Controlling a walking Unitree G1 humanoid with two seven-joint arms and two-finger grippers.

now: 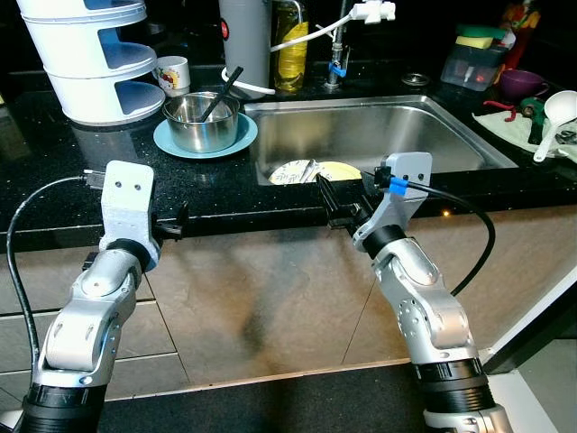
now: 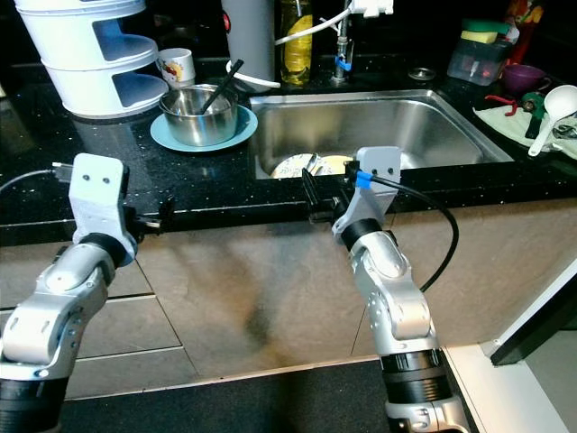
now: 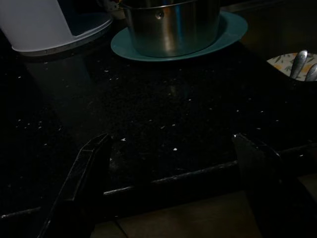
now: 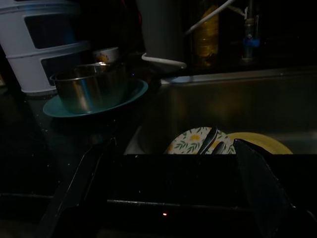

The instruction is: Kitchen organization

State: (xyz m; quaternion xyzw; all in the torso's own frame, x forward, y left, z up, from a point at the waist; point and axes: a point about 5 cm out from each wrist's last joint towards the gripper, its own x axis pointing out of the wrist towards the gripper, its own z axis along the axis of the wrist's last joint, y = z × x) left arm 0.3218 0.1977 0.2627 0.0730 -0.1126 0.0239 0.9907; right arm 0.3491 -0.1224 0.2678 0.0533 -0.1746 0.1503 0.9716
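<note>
Hovering at the black surface point(image 1: 54, 180) edge, both grippers, left point(image 1: 171, 223) and right point(image 1: 335, 206), hold fingers spread, empty. Beyond the left fingers, a shiny steel bowl point(image 1: 201, 121) sits on a teal plate point(image 1: 242, 137); beyond the right, patterned plates point(image 1: 311, 170) lie in the sink point(image 1: 379, 131).

Both silver arms are raised in front of the robot, elbows bent, forearms reaching forward and up to the front edge of the black speckled stone bench point(image 1: 54, 171). The left gripper point(image 1: 171, 222), behind a white wrist housing with a black cable looping off to its outer side, points forward, its two long black fingers point(image 3: 79, 183) spread wide apart with nothing between them. The right gripper point(image 1: 338, 203), behind a grey wrist housing with a blue clip and a black cable arcing away, points forward, its fingers point(image 4: 262, 193) likewise spread wide and empty.
</note>
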